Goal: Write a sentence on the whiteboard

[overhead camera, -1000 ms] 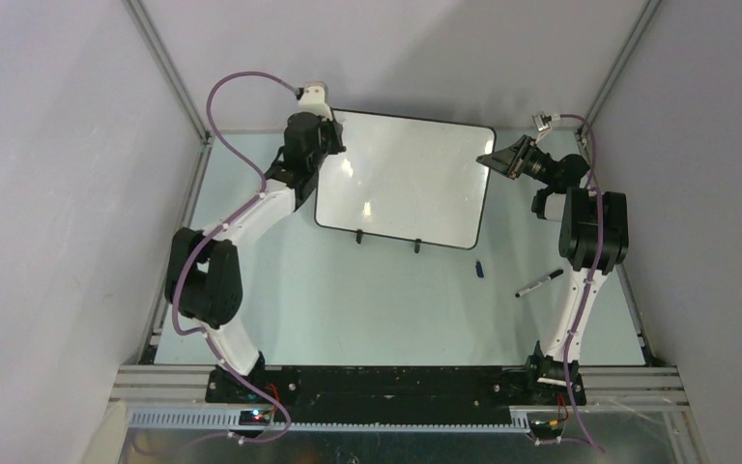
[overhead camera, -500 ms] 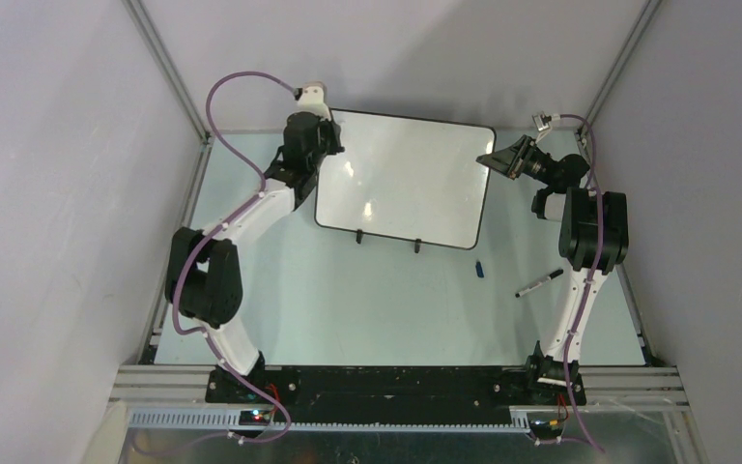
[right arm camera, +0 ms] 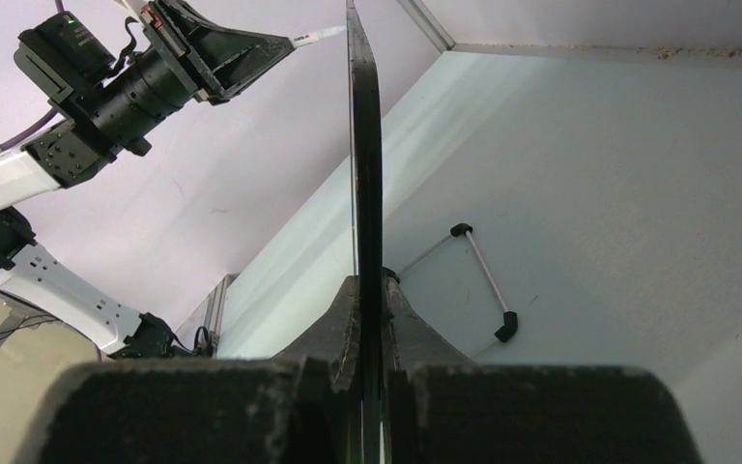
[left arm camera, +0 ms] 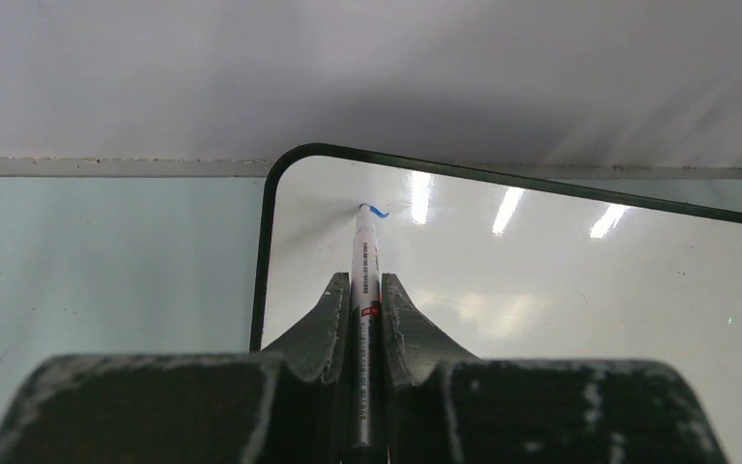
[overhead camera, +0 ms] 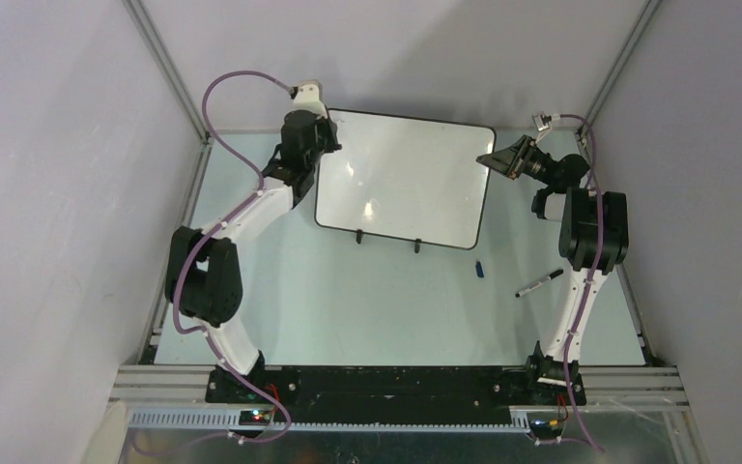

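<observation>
Blue ink, barely any of it: the sentence (left arm camera: 375, 209) is just one small hook so far, sitting up at the 11 o'clock corner of the whiteboard (overhead camera: 406, 184), close to the black rim (left arm camera: 261, 251). The left gripper (left arm camera: 365, 285) has its jaws pinched together on a marker (left arm camera: 364, 256), with the tip touching the board right at that hook. The right gripper (right arm camera: 367, 285) is clamped on the board's edge at about 2 o'clock, steadying it on its two little feet (overhead camera: 357, 235).

What could go sideways, as a guess:
- the start is so near the corner that any drift towards 9 o'clock runs the tip off the rim
- the only brace is on the far side, so a hard push at the left end could swing or flex the board away, and the line goes faint or skips
- the marker is long and thin in those jaws, so drag could twist it and wobble the letters

A spare marker (overhead camera: 539, 282) and a blue cap (overhead camera: 479, 269) lie on the table (overhead camera: 348, 309) around 4 o'clock, out of the way
</observation>
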You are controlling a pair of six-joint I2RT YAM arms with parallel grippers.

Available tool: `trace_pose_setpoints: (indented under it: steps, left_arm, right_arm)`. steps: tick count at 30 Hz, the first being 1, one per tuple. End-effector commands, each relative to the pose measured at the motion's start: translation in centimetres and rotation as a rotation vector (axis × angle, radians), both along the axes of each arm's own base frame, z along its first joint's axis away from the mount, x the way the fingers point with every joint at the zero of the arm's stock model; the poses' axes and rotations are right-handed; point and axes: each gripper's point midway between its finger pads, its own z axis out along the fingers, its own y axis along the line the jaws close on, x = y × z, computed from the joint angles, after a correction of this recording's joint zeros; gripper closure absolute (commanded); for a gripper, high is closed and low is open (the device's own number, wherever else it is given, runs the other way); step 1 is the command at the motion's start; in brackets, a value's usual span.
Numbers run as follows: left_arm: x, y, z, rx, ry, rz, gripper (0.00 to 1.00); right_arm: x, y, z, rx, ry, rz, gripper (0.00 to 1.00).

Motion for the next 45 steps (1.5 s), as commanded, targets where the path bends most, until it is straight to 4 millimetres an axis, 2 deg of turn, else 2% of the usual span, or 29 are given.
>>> trace_pose_setpoints:
  steps: [1, 18, 31, 45]
  left_arm:
    - [0.6, 0.5, 1.7, -0.020, -0.030, 0.029, 1.00]
    - [-0.2, 2.0, 1.2, -0.024, -0.018, 0.065, 1.00]
    - [-1.2, 1.9, 0.7, -0.027, -0.009, 0.039, 1.00]
    - [-1.6, 0.3, 0.5, -0.053, -0.002, -0.034, 1.00]
  right_arm:
    - [-1.5, 0.8, 2.6, -0.038, -0.100, 0.045, 1.00]
    - [-1.6, 0.9, 2.6, -0.040, -0.099, 0.050, 1.00]
    - [-1.6, 0.9, 2.6, -0.042, -0.101, 0.053, 1.00]
    - [-1.7, 0.9, 2.6, -0.043, -0.102, 0.054, 1.00]
